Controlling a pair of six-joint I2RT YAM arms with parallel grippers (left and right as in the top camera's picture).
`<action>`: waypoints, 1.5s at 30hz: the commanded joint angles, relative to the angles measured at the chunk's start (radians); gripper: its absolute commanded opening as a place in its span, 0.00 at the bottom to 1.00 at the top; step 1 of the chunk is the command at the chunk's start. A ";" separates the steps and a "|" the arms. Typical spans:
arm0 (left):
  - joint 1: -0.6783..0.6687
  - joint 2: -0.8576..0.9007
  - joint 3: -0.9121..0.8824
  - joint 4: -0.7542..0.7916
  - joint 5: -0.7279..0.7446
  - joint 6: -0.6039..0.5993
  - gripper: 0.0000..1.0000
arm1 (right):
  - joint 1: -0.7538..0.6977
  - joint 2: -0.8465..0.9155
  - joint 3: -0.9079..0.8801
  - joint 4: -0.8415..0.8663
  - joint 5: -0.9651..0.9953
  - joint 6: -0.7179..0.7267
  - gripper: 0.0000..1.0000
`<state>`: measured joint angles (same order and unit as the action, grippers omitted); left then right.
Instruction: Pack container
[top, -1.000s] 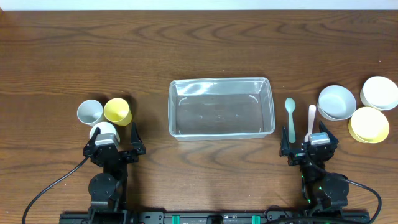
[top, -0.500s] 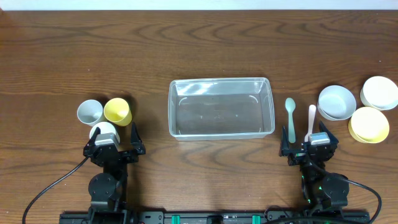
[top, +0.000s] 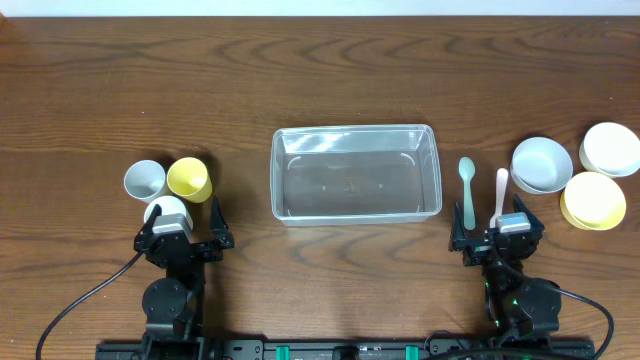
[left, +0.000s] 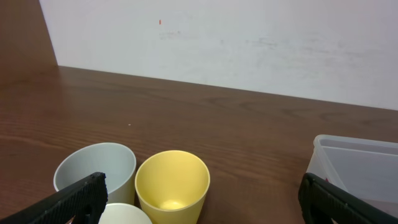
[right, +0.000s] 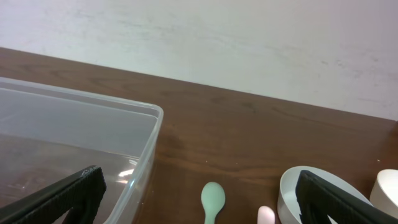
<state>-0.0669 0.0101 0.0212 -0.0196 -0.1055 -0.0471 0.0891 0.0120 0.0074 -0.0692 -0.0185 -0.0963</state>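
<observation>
The dark wooden table (top: 320, 70) runs to a pale wall on its far side. The container (top: 355, 175) sits in the middle of it, empty and clear of everything else. Both arms rest at the near edge. The left gripper (top: 182, 212) is spread wide and holds nothing, and the right gripper (top: 490, 225) is also spread and empty.

The left cluster looks like the likeliest trouble. The white cup (top: 168, 211) stands below the left jaws, tight against the yellow cup (top: 189, 179) and the grey cup (top: 145, 180), so a careless close or sideways lift could tip its neighbours. On the right, the green spoon (top: 467, 190) and the pink spoon (top: 500, 193) lie flat on the wood, and a pinch there could skid off or scrape the table. The pink spoon's tip lies just beside the white bowl (top: 541, 164), which could be nudged. The container looks light (its clear walls are also hard to judge), so anything catching its rim could shove it along.

There is plenty of open room, with bare wood on the far side of the container and on both its flanks. The yellow bowl (top: 593, 200) and the far-right bowl (top: 610, 148) sit close to the right margin of the overhead view. I cannot tell where the table ends there.
</observation>
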 joint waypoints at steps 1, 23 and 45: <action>0.005 -0.006 -0.017 -0.043 -0.026 0.017 0.98 | 0.010 -0.004 -0.002 -0.004 0.007 -0.013 0.99; 0.005 0.050 -0.009 -0.049 -0.013 -0.096 0.98 | 0.010 -0.003 0.002 -0.011 -0.002 0.149 0.99; 0.005 0.838 1.013 -0.742 0.047 -0.099 0.98 | 0.009 0.611 0.737 -0.630 -0.199 0.153 0.99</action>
<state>-0.0669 0.7250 0.8967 -0.7002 -0.0761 -0.1379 0.0891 0.4900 0.6147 -0.6373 -0.1932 0.0425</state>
